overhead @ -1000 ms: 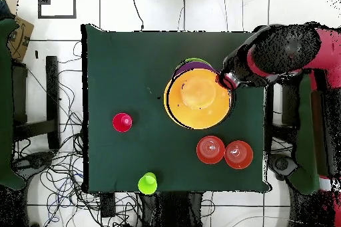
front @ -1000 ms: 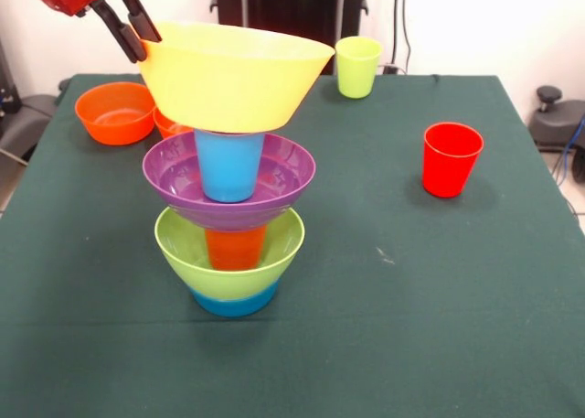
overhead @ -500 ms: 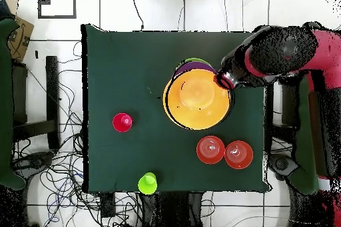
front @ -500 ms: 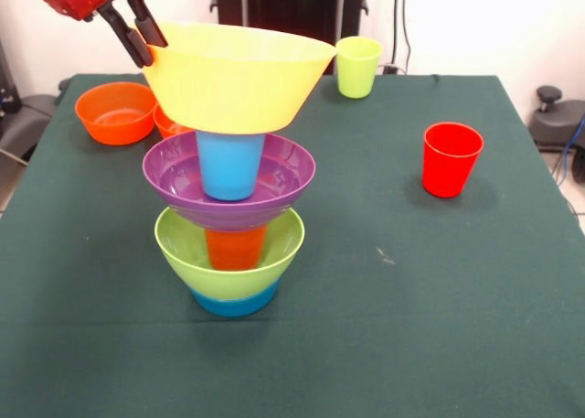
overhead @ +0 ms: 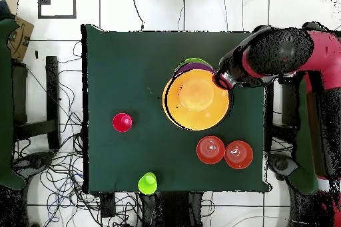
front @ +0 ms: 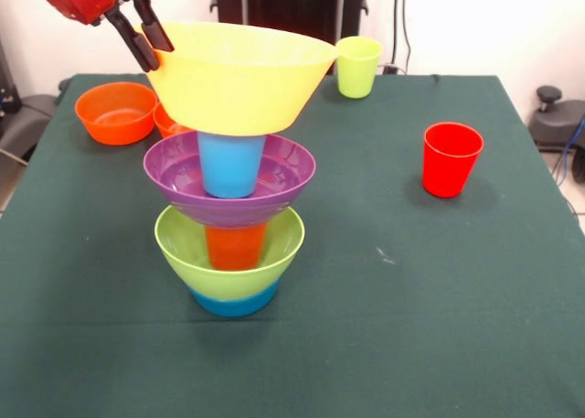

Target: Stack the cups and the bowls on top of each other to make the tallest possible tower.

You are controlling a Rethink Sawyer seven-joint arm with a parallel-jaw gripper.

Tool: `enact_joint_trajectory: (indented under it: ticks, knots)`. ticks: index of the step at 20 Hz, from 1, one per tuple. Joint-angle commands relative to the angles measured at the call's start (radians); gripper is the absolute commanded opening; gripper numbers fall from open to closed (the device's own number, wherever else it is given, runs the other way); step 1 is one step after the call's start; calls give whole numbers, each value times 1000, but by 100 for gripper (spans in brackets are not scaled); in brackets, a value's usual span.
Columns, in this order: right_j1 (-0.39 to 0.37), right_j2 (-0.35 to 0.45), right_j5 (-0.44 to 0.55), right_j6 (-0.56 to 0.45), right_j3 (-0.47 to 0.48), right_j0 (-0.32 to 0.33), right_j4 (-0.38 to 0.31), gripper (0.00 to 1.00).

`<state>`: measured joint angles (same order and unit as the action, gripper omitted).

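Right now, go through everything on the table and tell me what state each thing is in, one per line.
yellow bowl: upright, topping the tower, on the blue cup
blue cup: standing in the purple bowl
purple bowl: on the orange cup
orange cup: in the green bowl
green bowl: on the blue bowl
red cup: upright, alone
gripper: at the yellow bowl's rim

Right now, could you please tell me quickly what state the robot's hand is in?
Hand: fingers closed on the rim of the yellow bowl on top of the tower.
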<state>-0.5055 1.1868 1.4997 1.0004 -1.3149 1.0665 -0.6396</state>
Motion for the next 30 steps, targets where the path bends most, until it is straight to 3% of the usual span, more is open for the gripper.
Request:
enact_joint_trajectory:
  ticks: [1,18,19,30]
  knots:
    - [4,-92,-56,-188,-40,-29,-53,0]
    - [6,-89,-47,-218,-29,-39,-63,0]
    - [6,-88,-47,-218,-29,-39,-62,100]
    - [6,-87,-48,-223,-30,-39,-64,100]
